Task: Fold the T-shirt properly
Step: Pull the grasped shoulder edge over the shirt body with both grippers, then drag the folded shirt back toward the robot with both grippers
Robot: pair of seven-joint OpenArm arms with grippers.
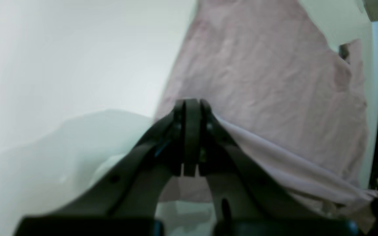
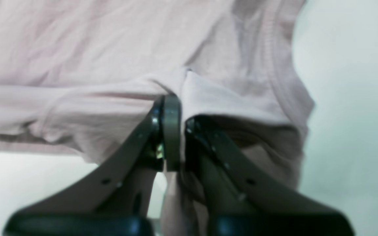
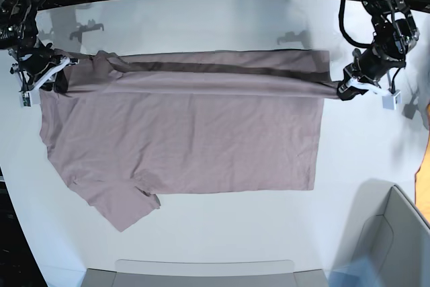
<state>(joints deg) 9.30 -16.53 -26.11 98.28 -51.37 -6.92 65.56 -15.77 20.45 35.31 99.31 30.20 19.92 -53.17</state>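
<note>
T-shirt [image 3: 181, 139] spread flat on white table [image 3: 201, 247], long axis running side to side in base view. Far long edge lifted and stretched taut between both grippers, rest of cloth lying toward near table edge. Left gripper [image 3: 344, 89] clamped on hem-end corner; right gripper [image 3: 48, 72] clamped on shoulder end. Both arms held low at opposite table ends, each equally near its corner. Judged next: held edge to be carried toward near edge.

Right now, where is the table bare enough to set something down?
Bare white table runs between the T-shirt hem and the near edge, and along the far edge behind the lifted fold. Crowded: both ends, where the left gripper and right gripper pinch cloth.
</note>
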